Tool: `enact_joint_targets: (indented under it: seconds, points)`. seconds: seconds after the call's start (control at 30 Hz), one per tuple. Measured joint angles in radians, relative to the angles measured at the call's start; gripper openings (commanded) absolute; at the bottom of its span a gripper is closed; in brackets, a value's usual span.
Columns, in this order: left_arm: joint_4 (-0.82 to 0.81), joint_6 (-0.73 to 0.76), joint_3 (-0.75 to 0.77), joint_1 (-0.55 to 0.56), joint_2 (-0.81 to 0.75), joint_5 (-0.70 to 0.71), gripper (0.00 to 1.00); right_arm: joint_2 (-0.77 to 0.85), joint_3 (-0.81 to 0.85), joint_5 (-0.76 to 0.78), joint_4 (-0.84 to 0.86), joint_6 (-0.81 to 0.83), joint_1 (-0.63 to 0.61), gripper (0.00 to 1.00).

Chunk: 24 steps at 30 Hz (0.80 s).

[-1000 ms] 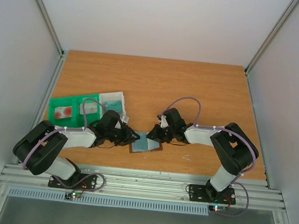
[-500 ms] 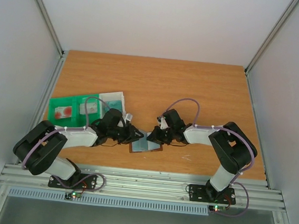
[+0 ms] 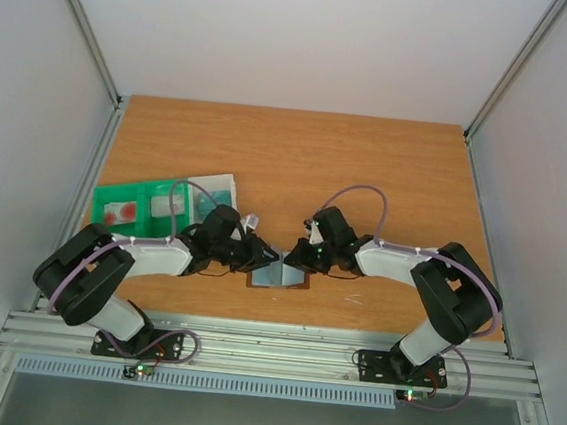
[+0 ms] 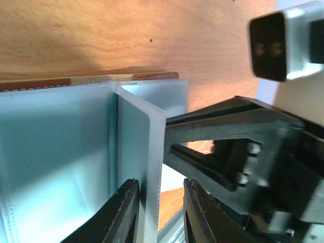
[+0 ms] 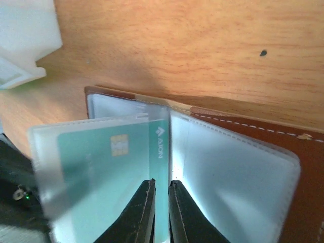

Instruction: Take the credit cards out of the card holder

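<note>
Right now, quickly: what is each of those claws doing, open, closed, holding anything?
Left gripper: straddling a clear sleeve; whether it grips cannot be told.
Right gripper: nearly closed, in front of the card sleeve holding the teal card.

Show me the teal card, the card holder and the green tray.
teal card point(image 5: 101, 187): right wrist view, face below the chip.
card holder point(image 5: 311, 192): right wrist view, brown leather cover.
green tray point(image 3: 132, 198): top view, bare green part.

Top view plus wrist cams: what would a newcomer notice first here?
The left gripper and right gripper meet over the open card holder at the table's front middle. The right wrist view shows the right gripper nearly closed in front of a clear sleeve with the teal-green card inside. The left gripper straddles a raised sleeve leaf.
</note>
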State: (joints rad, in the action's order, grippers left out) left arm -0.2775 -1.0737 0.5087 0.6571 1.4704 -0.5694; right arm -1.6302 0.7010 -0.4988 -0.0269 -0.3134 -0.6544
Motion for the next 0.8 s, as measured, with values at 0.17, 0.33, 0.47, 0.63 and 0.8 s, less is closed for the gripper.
enact_joint_targets:
  seconds: [0.17, 0.33, 0.47, 0.63, 0.8]
  points:
    - [-0.002, 0.0, 0.002, 0.006, 0.024, 0.001, 0.26, 0.058, -0.006, 0.031, -0.025, 0.0, 0.0, 0.1]
    - [-0.008, 0.0, 0.038, 0.022, 0.047, 0.001, 0.26, 0.09, -0.01, 0.068, -0.058, 0.001, 0.0, 0.11]
    - [-0.018, -0.001, 0.052, 0.035, 0.055, 0.001, 0.26, 0.147, -0.01, 0.159, -0.146, 0.006, 0.001, 0.14]
    - [-0.019, -0.002, 0.052, 0.039, 0.056, 0.001, 0.26, 0.238, -0.008, 0.266, -0.254, 0.019, 0.014, 0.17]
    - [-0.002, 0.005, 0.082, 0.057, 0.068, 0.014, 0.27, 0.319, 0.008, 0.332, -0.351, 0.032, 0.016, 0.19]
